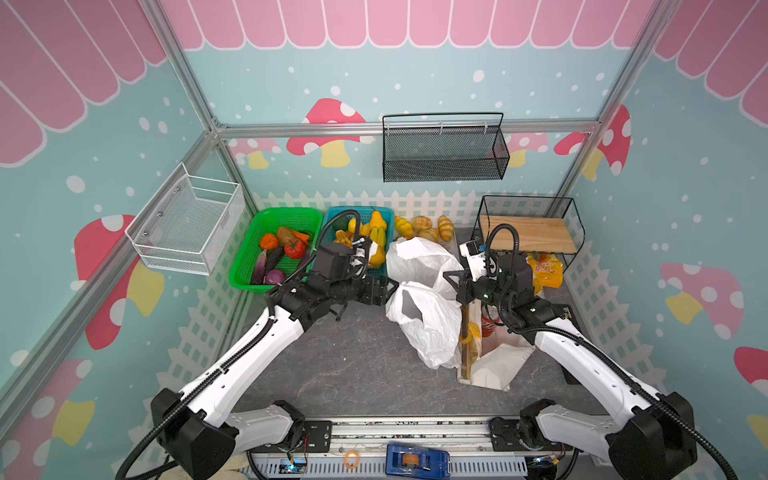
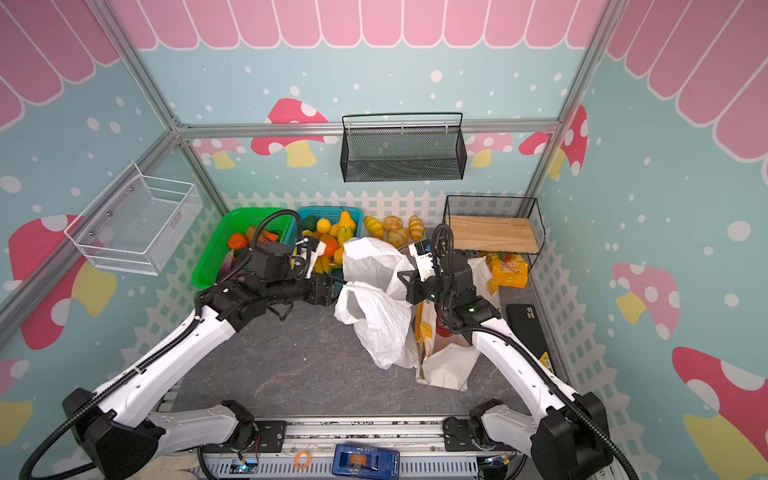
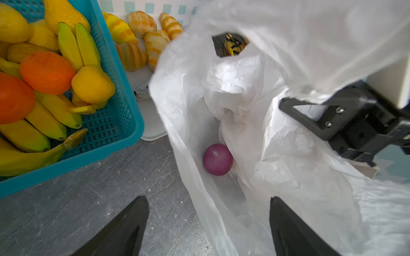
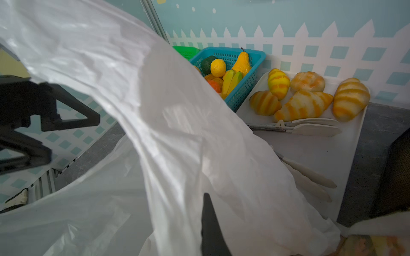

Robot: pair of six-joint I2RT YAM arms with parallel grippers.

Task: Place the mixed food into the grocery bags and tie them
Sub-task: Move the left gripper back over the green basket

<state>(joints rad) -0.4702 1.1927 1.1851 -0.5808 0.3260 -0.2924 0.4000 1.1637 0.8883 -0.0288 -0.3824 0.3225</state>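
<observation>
The thin white plastic bag (image 1: 419, 316) (image 2: 374, 316) stands mid-table with its mouth held up. My right gripper (image 1: 451, 277) (image 2: 404, 277) (image 4: 205, 199) is shut on its upper edge. My left gripper (image 1: 392, 287) (image 2: 333, 291) (image 3: 208, 198) is open at the bag's mouth and holds nothing. One purple onion (image 3: 217, 163) lies at the bottom of the bag. Another onion (image 1: 275, 276) and the red tomato (image 1: 294, 248) sit in the green basket (image 1: 245, 266). The tote with yellow handles (image 1: 496, 368) (image 2: 451, 368) lies beside the bag, a red soda can (image 1: 488, 325) inside it.
A blue basket (image 1: 332, 220) (image 3: 119, 124) of yellow and orange fruit stands right behind my left gripper. Croissants (image 4: 304, 106) and white tongs (image 4: 310, 129) lie on a white tray (image 4: 328, 155). A black wire shelf (image 1: 528, 235) with a yellow packet (image 1: 548, 271) stands back right.
</observation>
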